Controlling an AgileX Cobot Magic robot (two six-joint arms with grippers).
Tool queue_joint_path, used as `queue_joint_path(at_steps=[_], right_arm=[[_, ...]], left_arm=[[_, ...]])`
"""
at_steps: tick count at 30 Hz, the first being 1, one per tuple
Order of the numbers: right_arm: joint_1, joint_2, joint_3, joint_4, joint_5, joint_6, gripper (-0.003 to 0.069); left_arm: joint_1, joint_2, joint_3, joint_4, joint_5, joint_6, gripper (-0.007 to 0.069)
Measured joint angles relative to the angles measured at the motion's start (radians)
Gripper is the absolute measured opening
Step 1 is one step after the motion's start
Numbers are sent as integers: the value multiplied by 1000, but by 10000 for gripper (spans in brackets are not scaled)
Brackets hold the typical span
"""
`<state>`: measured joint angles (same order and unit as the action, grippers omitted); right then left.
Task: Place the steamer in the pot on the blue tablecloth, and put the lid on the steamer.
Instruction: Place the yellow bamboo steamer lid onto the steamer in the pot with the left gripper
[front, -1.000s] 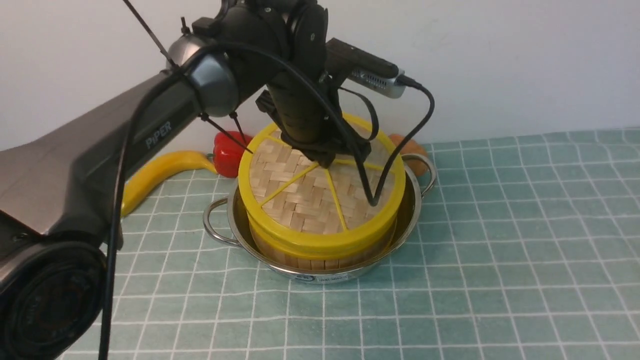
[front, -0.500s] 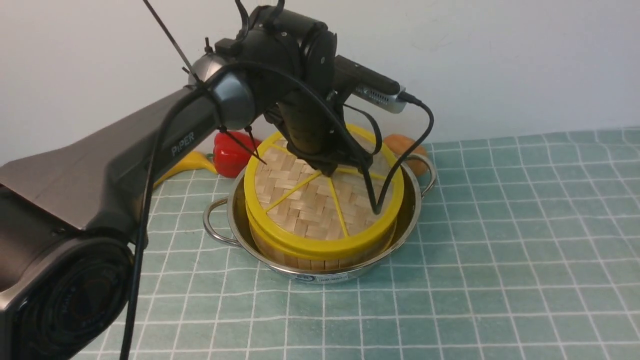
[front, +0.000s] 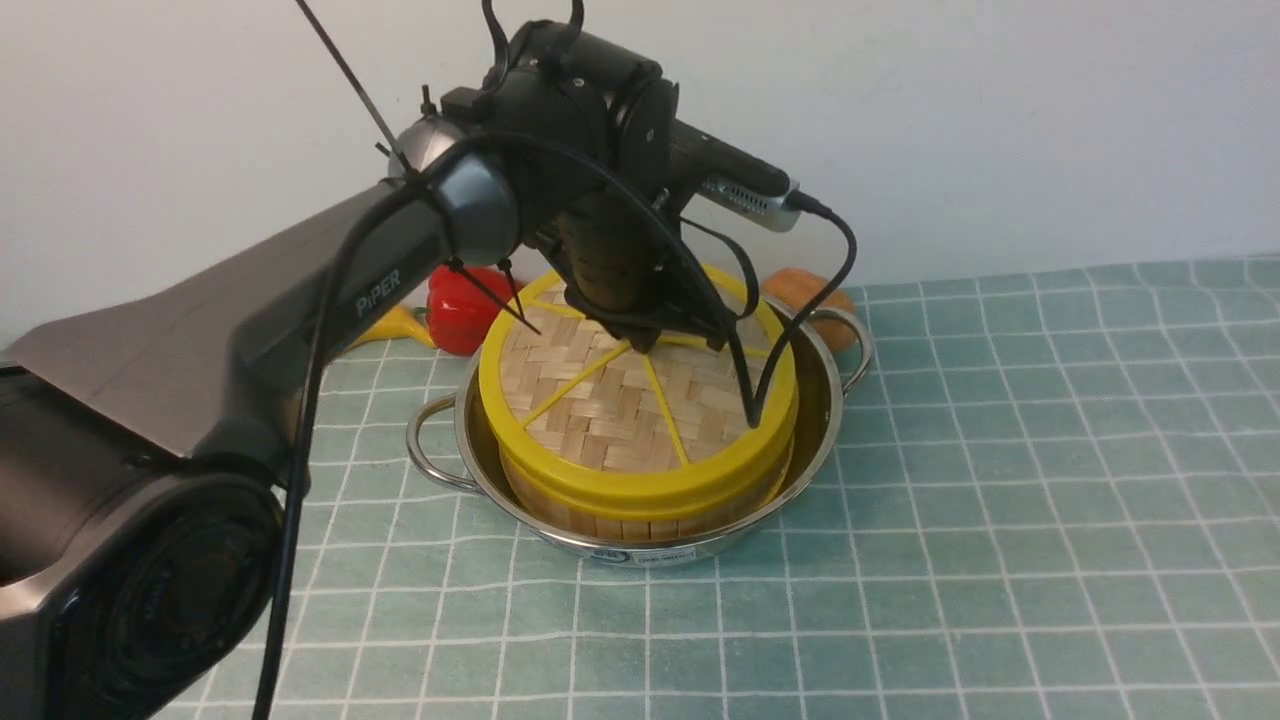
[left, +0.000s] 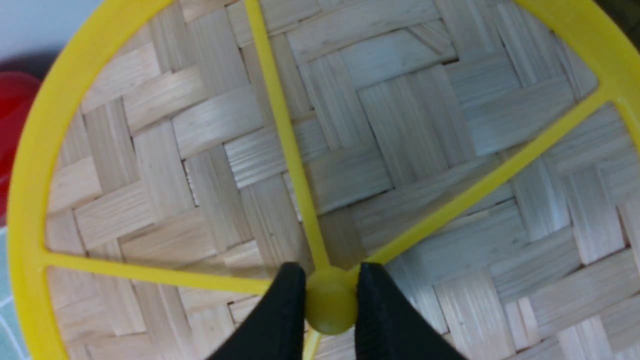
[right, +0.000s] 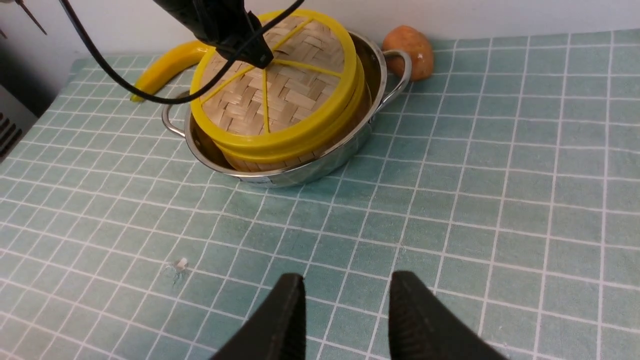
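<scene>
The pot (front: 823, 420) stands on the blue tablecloth (front: 1000, 450). The steamer (front: 620, 522) sits inside the pot; only its wooden-strip wall shows. The lid (front: 610, 425) lies on top of the steamer and overhangs its rim a little on the left. My left gripper (front: 645, 342) is shut on the lid's yellow centre knob, which is pinched between the two black fingers in the left wrist view (left: 330, 280). My right gripper (right: 348, 282) is open and empty above bare cloth, well in front of the pot (right: 320, 170). The right gripper is not in the front view.
A red pepper (front: 455, 305) and a yellow banana (front: 385, 325) lie behind the pot on the left. A brown potato (front: 805, 290) lies by the pot's far right handle. The wall stands close behind them. A small white scrap (right: 181, 262) lies on the cloth.
My left arm has lowered the lid from a tilted position above the steamer down onto its rim. The pot and the steamer have not moved.
</scene>
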<state>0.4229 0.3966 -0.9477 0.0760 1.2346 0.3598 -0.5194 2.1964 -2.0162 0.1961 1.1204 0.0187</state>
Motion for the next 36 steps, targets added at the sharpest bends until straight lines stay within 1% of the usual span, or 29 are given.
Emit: queue_joint_path(at_steps=[18, 21, 22, 25, 26, 27, 28, 29, 30, 31, 33, 34, 35, 36], right_arm=[[0, 0, 0, 0, 0, 2, 253], [0, 0, 0, 0, 0, 2, 253], [0, 0, 0, 0, 0, 2, 253], [0, 0, 0, 0, 0, 2, 253], [0, 0, 0, 0, 0, 2, 253], [0, 0, 0, 0, 0, 2, 253], [0, 0, 0, 0, 0, 2, 253], [0, 0, 0, 0, 0, 2, 253], [0, 0, 0, 0, 0, 2, 253], [0, 0, 0, 0, 0, 1, 253], [0, 0, 0, -6, 0, -9, 253], [0, 0, 0, -15, 0, -22, 253], [0, 0, 0, -31, 0, -36, 253], [0, 0, 0, -39, 0, -43, 253]], left_arm=[[0, 15, -3, -5, -6, 7, 116], [0, 15, -3, -1, -6, 9, 148], [0, 18, -3, 5, -8, 11, 177], [0, 12, -3, 40, -20, 11, 330], [0, 10, -3, 46, -21, 11, 340], [0, 0, -3, 63, -22, 11, 409], [0, -12, -2, 77, -22, 11, 448], [0, -24, -2, 92, -21, 10, 475], [0, -28, -2, 92, -21, 9, 482], [0, -70, -1, 126, -15, -1, 522], [0, -126, -1, 160, 10, -19, 527], [0, -163, -1, 174, 25, -29, 514], [0, -202, -1, 195, 46, -43, 477], [0, -218, -1, 198, 49, -48, 468]])
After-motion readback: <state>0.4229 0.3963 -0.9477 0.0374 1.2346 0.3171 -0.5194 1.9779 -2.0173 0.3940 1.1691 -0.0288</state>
